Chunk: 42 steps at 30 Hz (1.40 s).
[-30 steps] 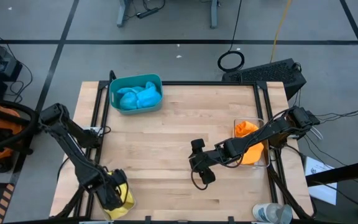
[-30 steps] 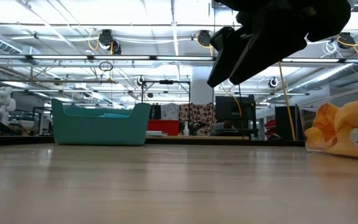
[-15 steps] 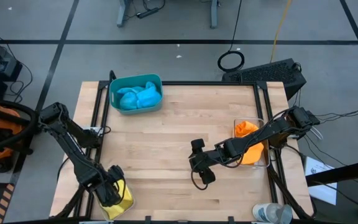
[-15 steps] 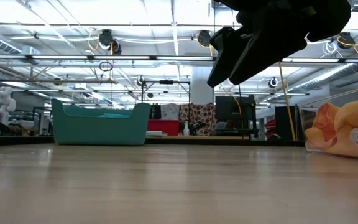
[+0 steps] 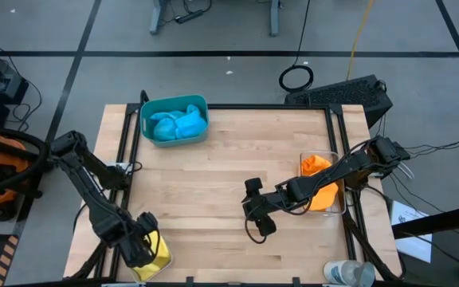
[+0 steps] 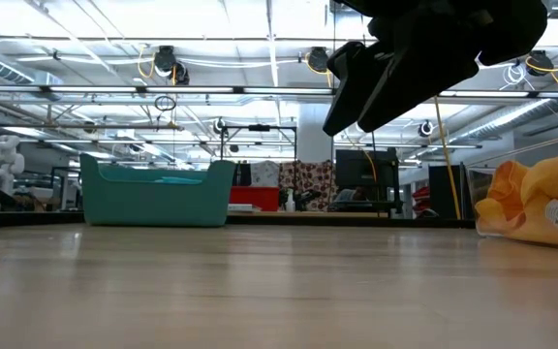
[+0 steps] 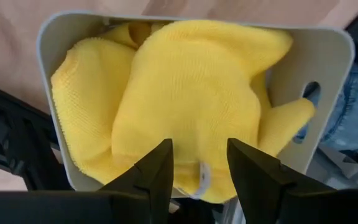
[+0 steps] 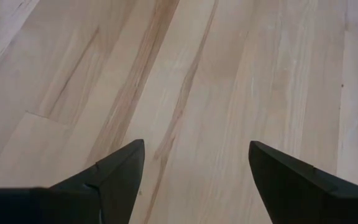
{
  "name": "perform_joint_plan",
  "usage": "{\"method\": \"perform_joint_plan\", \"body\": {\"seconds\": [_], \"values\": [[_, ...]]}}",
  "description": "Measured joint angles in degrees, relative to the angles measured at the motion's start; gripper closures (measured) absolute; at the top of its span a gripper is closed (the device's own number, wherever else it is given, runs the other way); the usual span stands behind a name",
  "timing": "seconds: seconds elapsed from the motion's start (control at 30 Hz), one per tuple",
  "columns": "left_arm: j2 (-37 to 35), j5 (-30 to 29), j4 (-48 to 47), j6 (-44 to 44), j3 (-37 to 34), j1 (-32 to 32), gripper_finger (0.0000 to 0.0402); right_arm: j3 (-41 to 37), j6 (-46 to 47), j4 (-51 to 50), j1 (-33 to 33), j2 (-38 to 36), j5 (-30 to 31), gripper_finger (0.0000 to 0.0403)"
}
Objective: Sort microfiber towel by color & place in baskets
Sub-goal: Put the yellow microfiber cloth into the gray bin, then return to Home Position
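Note:
Two yellow towels (image 7: 185, 99) lie bunched in the pale grey basket (image 7: 328, 68) at the table's near left corner (image 5: 156, 257). My left gripper (image 7: 199, 169) is open just above them (image 5: 139, 241), touching nothing that I can see. Blue towels (image 5: 178, 123) fill the teal basket (image 5: 148, 108) at the far edge, also seen in the low view (image 6: 153, 197). Orange towels (image 5: 319, 179) sit in the clear basket (image 5: 341, 203) at the right edge, bulging over its rim (image 6: 536, 204). My right gripper (image 8: 194, 180) hangs open over bare wood at mid-table (image 5: 250, 209).
A clear plastic bottle (image 5: 349, 273) lies at the near right corner. Black rails (image 5: 126, 147) run along the table's left and right sides. The wide wooden middle (image 5: 205, 191) between the baskets holds only my right arm (image 6: 405, 58), which hangs above it.
My left gripper has risen a little over the yellow towels, staying open. The towels and my right arm have kept still.

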Motion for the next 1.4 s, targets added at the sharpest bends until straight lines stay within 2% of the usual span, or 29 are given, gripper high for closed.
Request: {"method": "perform_joint_plan", "body": {"seconds": [0.17, 0.27, 0.37, 0.53, 0.6, 0.8, 0.93, 1.13, 1.2, 1.4], "values": [[0.0, -2.3, 0.4, 0.0, 0.3, -0.7, 0.0248, 0.0, 0.0, -0.1, 0.0, 0.0, 0.0, 0.0122], [0.5, -2.5, 1.6, 0.0, 0.4, -1.9, 0.0262, 0.0, 0.0, -0.2, 0.0, 0.0, 0.0, 0.0122], [1.5, -3.7, 1.7, 0.0, 0.2, -3.3, 0.0298, 0.0, 0.0, -0.2, 0.0, 0.0, 0.0, 0.0122], [3.9, -7.3, 2.3, 0.2, -0.8, -5.1, 0.0380, 0.0, -0.2, 0.2, 0.0, 0.0, 0.0, 0.0122], [5.2, -10.0, 3.4, 0.6, -0.8, -5.7, 0.0395, 0.0, -0.2, 0.2, 0.0, 0.0, 0.0, 0.0122], [11.4, -11.3, 4.1, 2.0, -0.8, -5.7, 0.0398, 0.0, 0.0, 0.2, 0.0, 0.0, 0.0, 0.0122], [14.3, -9.9, 4.2, 8.0, -0.8, -5.5, 0.0397, 0.0, 0.0, 0.2, 0.0, 0.0, 0.0, 0.0122], [12.7, -11.3, 1.6, 9.1, 0.7, -3.4, 0.0394, 0.0, -0.2, 0.5, 0.0, 0.0, 0.2, 0.0122], [11.4, -11.7, 0.4, 9.1, 1.7, -3.1, 0.0393, 0.0, -0.8, 0.6, 0.0, 0.0, 2.0, 0.0124], [6.9, -12.2, 0.0, 9.2, 2.8, -2.9, 0.0393, 0.0, -2.9, 0.0, 0.4, -1.4, 4.6, 0.0148]]}}
